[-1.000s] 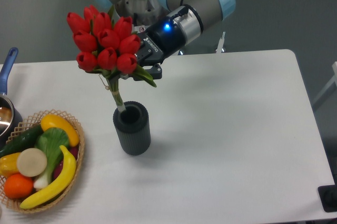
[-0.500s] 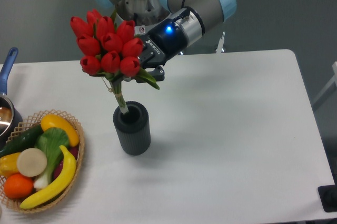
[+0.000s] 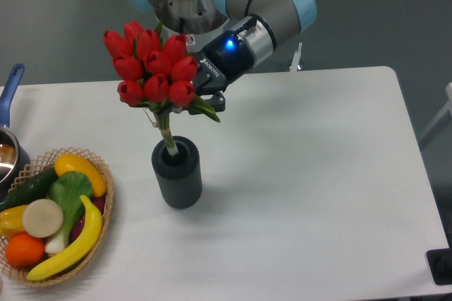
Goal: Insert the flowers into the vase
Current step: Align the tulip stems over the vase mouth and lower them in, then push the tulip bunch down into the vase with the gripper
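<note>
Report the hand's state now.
Hand: closed on the flowers, stem end in the vase.

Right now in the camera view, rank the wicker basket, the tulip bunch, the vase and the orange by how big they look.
1. wicker basket, cut off by the frame edge
2. tulip bunch, close behind, so unsure
3. vase
4. orange

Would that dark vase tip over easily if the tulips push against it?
Probably not easily: the vase is a squat cylinder with a thick rim and stands flat on the table. Its ribbed, matte wall likely resists sliding. Still, the tulips are a wide bunch leaning left, held by the gripper, so a sideways push might rock it.
</note>
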`<action>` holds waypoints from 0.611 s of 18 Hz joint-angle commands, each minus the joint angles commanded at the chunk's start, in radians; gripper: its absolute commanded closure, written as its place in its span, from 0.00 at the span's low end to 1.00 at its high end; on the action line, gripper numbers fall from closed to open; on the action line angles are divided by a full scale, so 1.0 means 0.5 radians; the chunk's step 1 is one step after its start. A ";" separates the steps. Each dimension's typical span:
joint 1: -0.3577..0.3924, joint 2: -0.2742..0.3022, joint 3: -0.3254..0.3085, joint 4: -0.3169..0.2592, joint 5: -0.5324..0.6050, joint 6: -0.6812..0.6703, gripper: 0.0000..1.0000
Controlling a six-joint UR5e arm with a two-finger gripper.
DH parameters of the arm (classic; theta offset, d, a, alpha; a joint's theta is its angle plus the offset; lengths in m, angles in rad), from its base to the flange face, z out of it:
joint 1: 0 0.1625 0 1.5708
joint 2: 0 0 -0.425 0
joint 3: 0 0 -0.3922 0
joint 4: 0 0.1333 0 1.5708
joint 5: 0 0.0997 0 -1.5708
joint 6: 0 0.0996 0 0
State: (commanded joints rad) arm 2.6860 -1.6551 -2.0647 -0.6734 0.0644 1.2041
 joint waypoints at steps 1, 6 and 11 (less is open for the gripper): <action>-0.003 -0.003 -0.018 0.000 0.015 0.018 0.94; -0.006 -0.018 -0.141 0.000 0.098 0.169 0.91; -0.015 -0.126 -0.172 0.000 0.104 0.291 0.88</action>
State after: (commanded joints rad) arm 2.6783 -1.7179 -2.1506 -0.6734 0.1166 1.3498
